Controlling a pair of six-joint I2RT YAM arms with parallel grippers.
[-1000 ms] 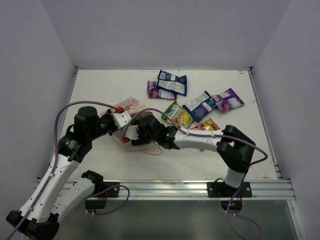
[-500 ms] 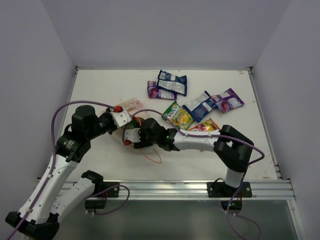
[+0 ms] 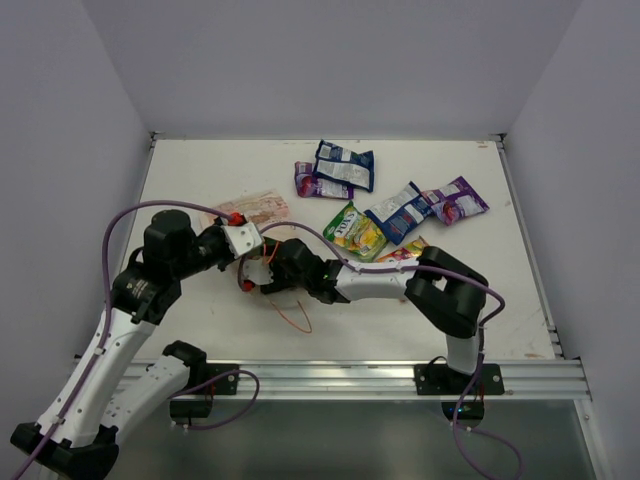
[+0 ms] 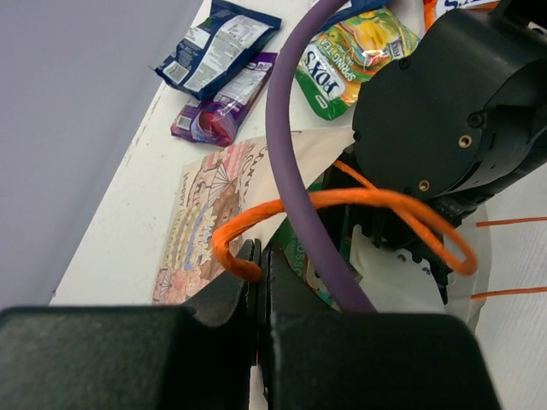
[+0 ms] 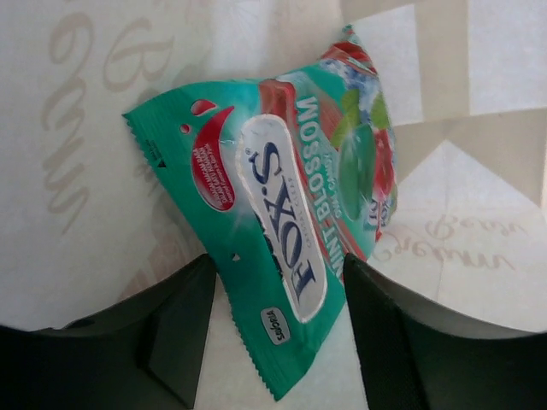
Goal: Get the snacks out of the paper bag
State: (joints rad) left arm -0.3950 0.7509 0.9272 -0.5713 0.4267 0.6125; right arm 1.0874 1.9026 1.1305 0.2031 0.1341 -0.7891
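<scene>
The beige paper bag [image 3: 258, 209] lies on its side on the table, its printed face showing in the left wrist view [image 4: 212, 209]. My left gripper [image 3: 243, 240] is shut on one orange loop handle [image 4: 342, 201] and holds the mouth up. My right gripper [image 3: 262, 277] reaches into the bag mouth. In the right wrist view a teal-pink packet [image 5: 291, 222] lies on the bag's inner wall. My right gripper [image 5: 278, 320] is open, a finger on each side of the packet's near end. Several packets lie outside: blue-white [image 3: 345, 165], purple [image 3: 318, 182], green-yellow [image 3: 353, 228].
More packets lie to the right: blue-white [image 3: 400, 212], purple [image 3: 457, 202], orange-red [image 3: 405, 253] beside the right arm. The bag's other orange handle [image 3: 292, 318] trails on the table. A purple cable [image 4: 295, 154] crosses the left wrist view. Walls close in the table's left, far and right sides.
My right gripper has moved left, further into the bag mouth. The loose handle on the table has shifted left with it. My left gripper still holds its handle.
</scene>
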